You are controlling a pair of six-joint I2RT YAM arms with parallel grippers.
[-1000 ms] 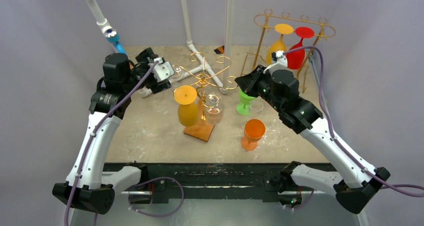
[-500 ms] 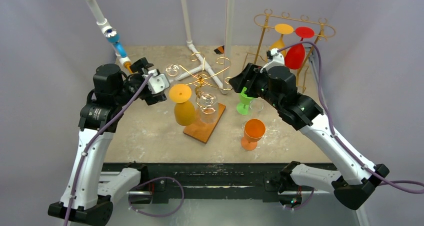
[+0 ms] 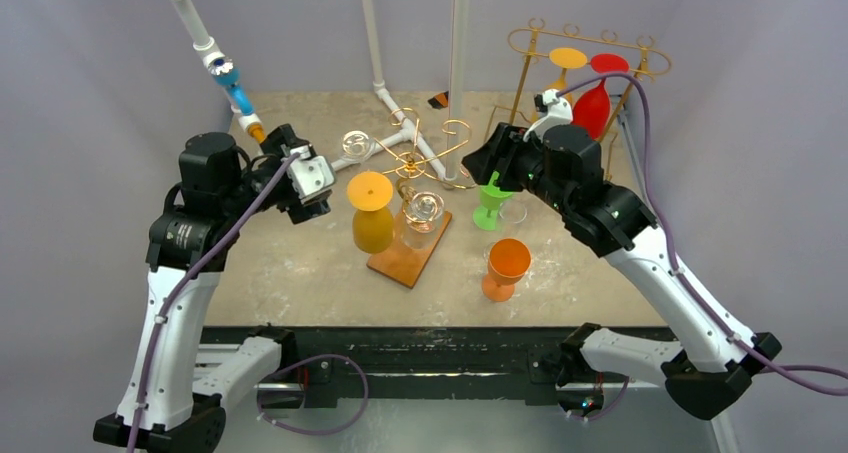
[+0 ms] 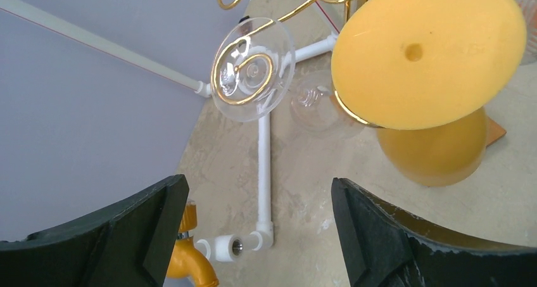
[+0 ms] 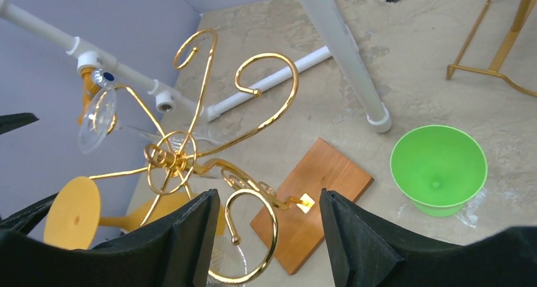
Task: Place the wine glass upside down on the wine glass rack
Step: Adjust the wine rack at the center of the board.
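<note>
Beige stone worktop [image 3: 300, 263] carries gold wire wine glass rack on wooden base [image 3: 405, 258]. Opaque yellow wine glass [image 3: 372, 228] hangs upside down from rack arm, foot up. Clear wine glass [image 4: 252, 68] apparently hooked by foot in gold spiral alongside. Left end effector [image 4: 256, 192] spread, empty, near both. Right end effector [image 5: 267, 198] spread, gold hook between fingers, clear of both.

Beige table [image 3: 300, 263] under wooden rack base [image 3: 395, 265]
</note>
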